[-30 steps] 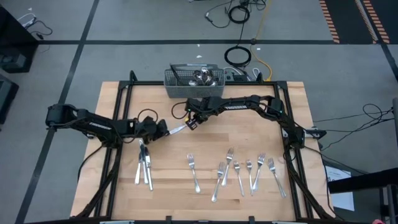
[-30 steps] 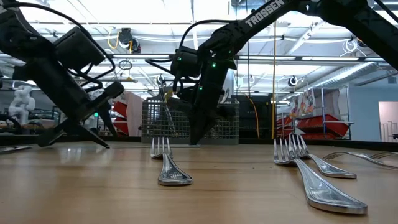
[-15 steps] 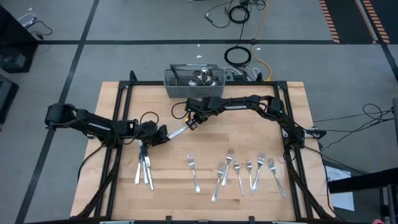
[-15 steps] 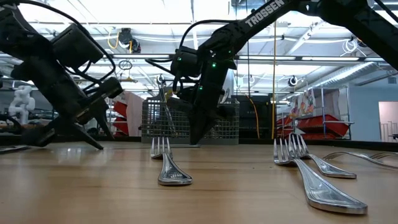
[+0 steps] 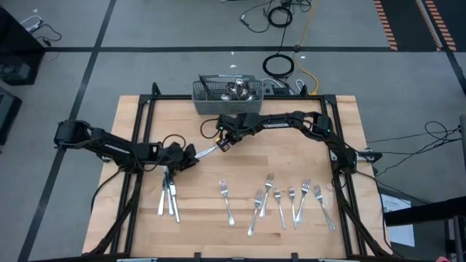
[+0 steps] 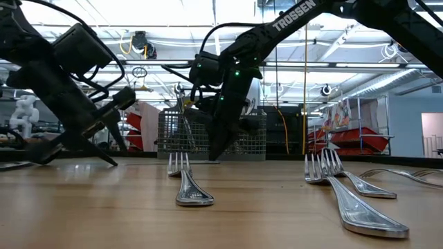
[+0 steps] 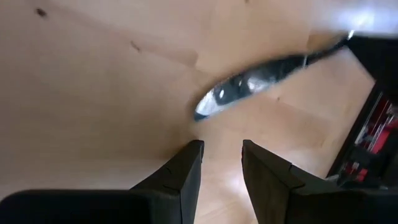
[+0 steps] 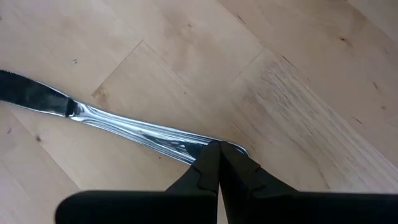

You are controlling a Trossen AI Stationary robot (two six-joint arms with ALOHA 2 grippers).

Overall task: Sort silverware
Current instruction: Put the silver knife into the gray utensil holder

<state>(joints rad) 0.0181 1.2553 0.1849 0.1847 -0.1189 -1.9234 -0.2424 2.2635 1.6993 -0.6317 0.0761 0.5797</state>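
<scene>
A table knife (image 5: 207, 151) lies between my two grippers near the table's middle. My right gripper (image 5: 221, 145) is shut on its handle, seen up close in the right wrist view (image 8: 219, 149). The blade (image 7: 249, 84) points toward my left gripper (image 5: 194, 155), which is open. Its fingers (image 7: 222, 149) stand just short of the blade tip and do not touch it. Other knives (image 5: 169, 195) lie flat at the near left. Several forks (image 5: 280, 200) lie in a row at the near right. My right gripper pinches the knife's handle at its free end (image 8: 186, 149) between its two shut fingers. The fingers come steeply from above, at the very end of the handle. The blade (image 8: 31, 93) runs away toward the left arm. Whether the knife rests on the table, I cannot tell.
A grey wire-mesh basket (image 5: 227, 96) holding more cutlery stands at the table's far edge, behind the right gripper. In the low view, forks (image 6: 187, 183) (image 6: 353, 197) lie close to the near edge. Bare wood lies between the knives and the forks.
My left gripper has rolled a little about its own pointing line while staying in place near the blade tip. My right gripper and the knife have kept still.
</scene>
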